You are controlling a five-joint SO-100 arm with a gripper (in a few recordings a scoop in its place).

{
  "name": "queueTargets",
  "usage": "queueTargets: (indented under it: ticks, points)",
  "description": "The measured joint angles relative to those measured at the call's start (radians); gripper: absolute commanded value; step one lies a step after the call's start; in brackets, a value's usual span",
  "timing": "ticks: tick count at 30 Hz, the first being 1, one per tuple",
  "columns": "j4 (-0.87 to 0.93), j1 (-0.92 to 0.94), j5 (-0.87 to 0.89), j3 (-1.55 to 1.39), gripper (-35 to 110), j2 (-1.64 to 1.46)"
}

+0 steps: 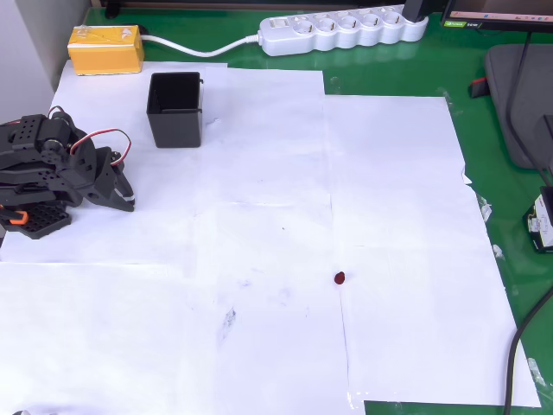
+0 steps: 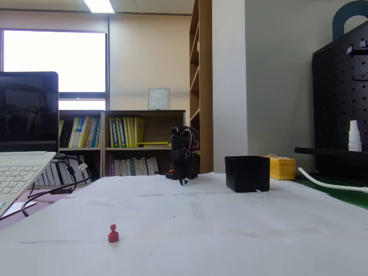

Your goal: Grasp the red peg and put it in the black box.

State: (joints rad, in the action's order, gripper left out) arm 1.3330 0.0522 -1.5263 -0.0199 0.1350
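The red peg (image 1: pixel 340 277) is a tiny dark red nub standing on the white paper, right of centre in the overhead view; in the fixed view the red peg (image 2: pixel 113 233) is in the foreground. The black box (image 1: pixel 175 108) stands upright and open-topped at the upper left, and the black box (image 2: pixel 247 173) sits far back right in the fixed view. My gripper (image 1: pixel 123 195) rests folded at the left edge, just below and left of the box, far from the peg. Its jaws look shut with nothing between them. The gripper (image 2: pixel 181 179) points down at the table's far end.
A yellow block (image 1: pixel 105 49) lies beyond the box at the top left. A white power strip (image 1: pixel 341 30) and its cable run along the top edge. A laptop (image 2: pixel 23 167) stands at the left of the fixed view. White paper sheets (image 1: pixel 259 328) cover the green mat.
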Motion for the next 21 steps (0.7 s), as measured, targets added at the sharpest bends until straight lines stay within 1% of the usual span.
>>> queueTargets:
  ticks: [9,14,21]
  points:
    - [0.0,-0.04,0.048,0.0,0,0.002]
    - [0.0,-0.04,0.048,0.0,0,0.002]
    - [0.0,-0.04,0.005,0.0,0,0.002]
